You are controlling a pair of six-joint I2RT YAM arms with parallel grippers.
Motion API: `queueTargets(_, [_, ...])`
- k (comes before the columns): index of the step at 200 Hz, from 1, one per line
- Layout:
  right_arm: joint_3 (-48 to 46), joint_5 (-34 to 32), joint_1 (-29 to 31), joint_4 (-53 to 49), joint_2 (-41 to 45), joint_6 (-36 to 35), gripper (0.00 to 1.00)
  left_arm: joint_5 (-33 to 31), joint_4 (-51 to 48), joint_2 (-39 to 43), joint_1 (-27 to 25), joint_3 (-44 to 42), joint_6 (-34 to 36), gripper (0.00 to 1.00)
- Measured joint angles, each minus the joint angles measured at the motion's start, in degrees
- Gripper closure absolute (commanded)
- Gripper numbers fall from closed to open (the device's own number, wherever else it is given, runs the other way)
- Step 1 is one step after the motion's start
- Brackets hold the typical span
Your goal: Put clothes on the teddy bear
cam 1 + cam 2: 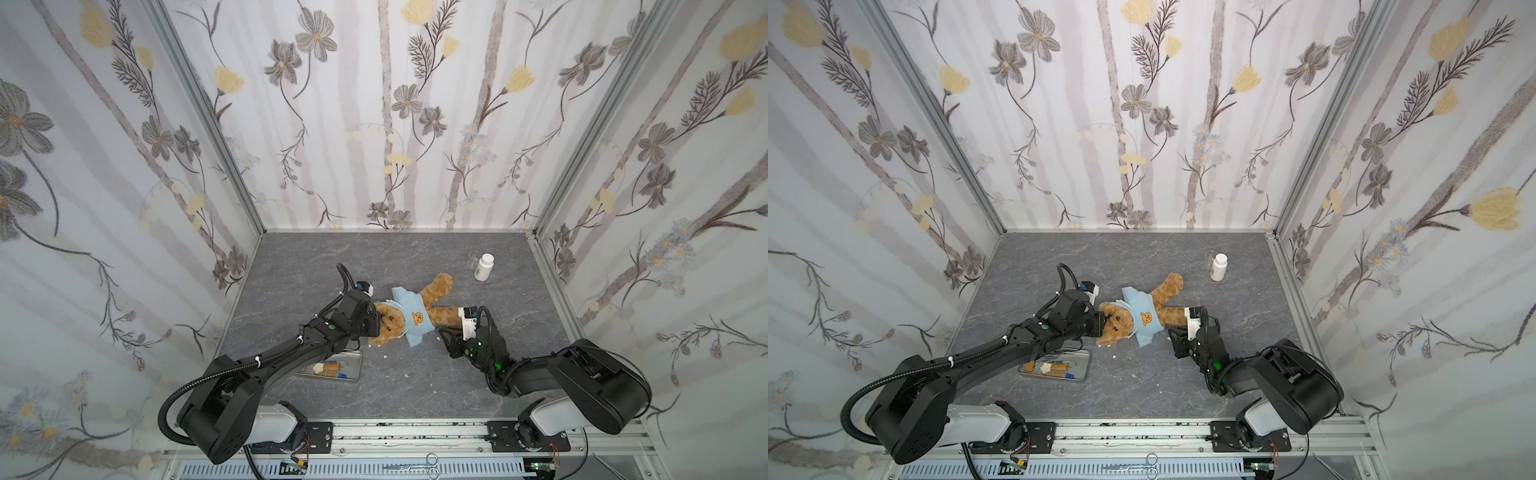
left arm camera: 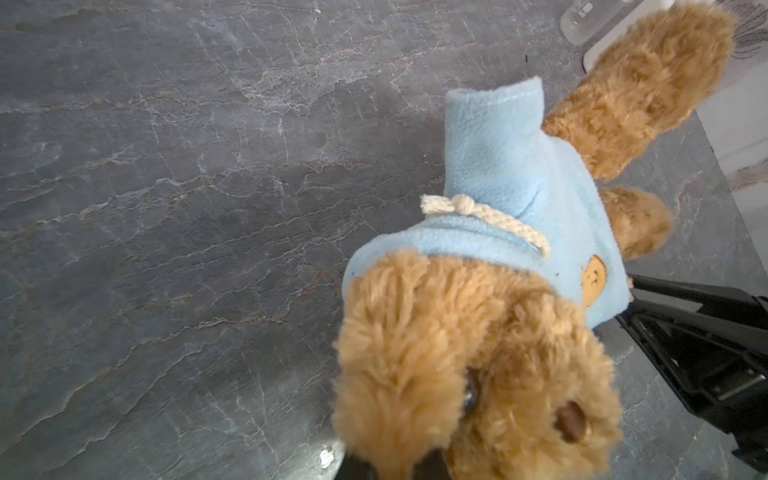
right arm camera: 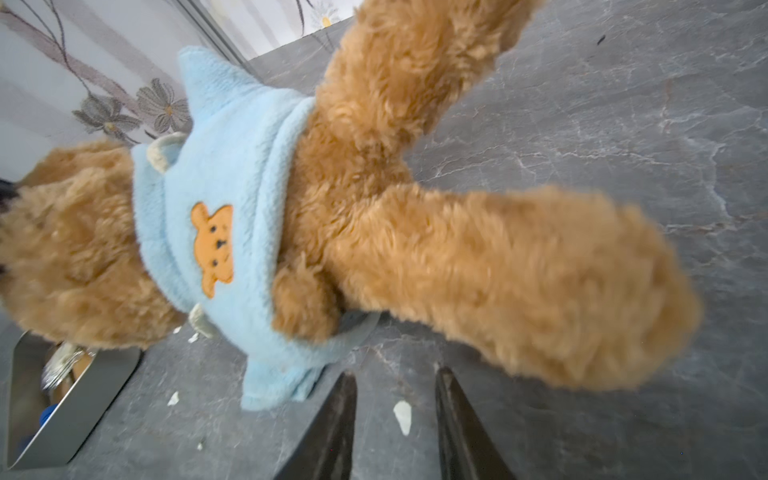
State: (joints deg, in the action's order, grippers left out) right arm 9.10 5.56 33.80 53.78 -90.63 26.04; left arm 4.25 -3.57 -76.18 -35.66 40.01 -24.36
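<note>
The teddy bear point(image 1: 436, 291) lies on its back on the grey table in both top views, head to the left and legs to the right. A light blue shirt point(image 1: 409, 318) with an orange bear-face emblem point(image 3: 212, 249) covers its chest. One paw pokes out under the shirt's hem in the right wrist view. My left gripper point(image 2: 395, 467) is shut on the fur of the bear's head point(image 2: 457, 353), which hides most of its fingers. My right gripper point(image 3: 395, 374) is open with only bare table between its fingers. It sits just off the shirt's hem point(image 3: 282, 374), beside the near leg point(image 3: 519, 282).
A metal tray point(image 1: 357, 365) holding small items lies under my left arm, close to the bear's head. A white bottle point(image 1: 483, 266) and a clear beaker point(image 1: 471, 257) stand at the back right. White scraps point(image 3: 402, 415) dot the table. Scissors point(image 1: 415, 467) lie past the front rail.
</note>
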Motion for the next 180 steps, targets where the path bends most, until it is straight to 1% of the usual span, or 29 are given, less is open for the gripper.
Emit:
queueTargets(24, [-0.2, 3.3, 0.5, -6.9, 11.2, -2.7, 0.58, 0.6, 0.1, -0.5, 1.2, 0.2, -0.3, 1.00])
queueTargets(35, [0.0, 4.6, 0.8, -9.8, 15.1, -3.6, 0.57, 1.1, 0.2, -0.5, 1.4, 0.2, -0.2, 1.00])
queueTargets(44, [1.1, 5.2, 1.0, -12.0, 16.7, -4.1, 0.57, 1.6, 0.3, -0.6, 1.5, 0.2, 0.1, 1.00])
queueTargets(57, [3.9, 6.6, 0.8, -14.1, 16.6, -4.4, 0.57, 2.1, 0.3, -0.8, 1.5, 0.2, 0.7, 1.00])
queueTargets(69, [8.0, 7.7, 0.3, -15.8, 14.3, -4.7, 0.58, 2.7, 0.3, -0.8, 1.5, 0.2, 1.8, 1.00])
queueTargets(88, [14.5, 9.6, -0.9, -17.5, 8.0, -5.1, 0.60, 3.3, 0.3, -0.8, 1.5, 0.2, 2.4, 1.00])
queueTargets(130, [23.7, 13.5, -2.8, -20.7, -4.7, -4.4, 0.62, 4.4, 0.4, -0.6, 1.5, 0.2, 3.3, 1.00])
queueTargets(151, [26.2, 15.0, -3.0, -20.4, -8.6, -3.8, 0.67, 4.6, 0.4, -0.2, 1.5, 0.2, 3.5, 1.00])
queueTargets(180, [28.0, 16.1, -3.1, -19.9, -12.5, -1.8, 0.79, 4.9, 0.3, -0.1, 1.6, 0.2, 4.0, 1.00])
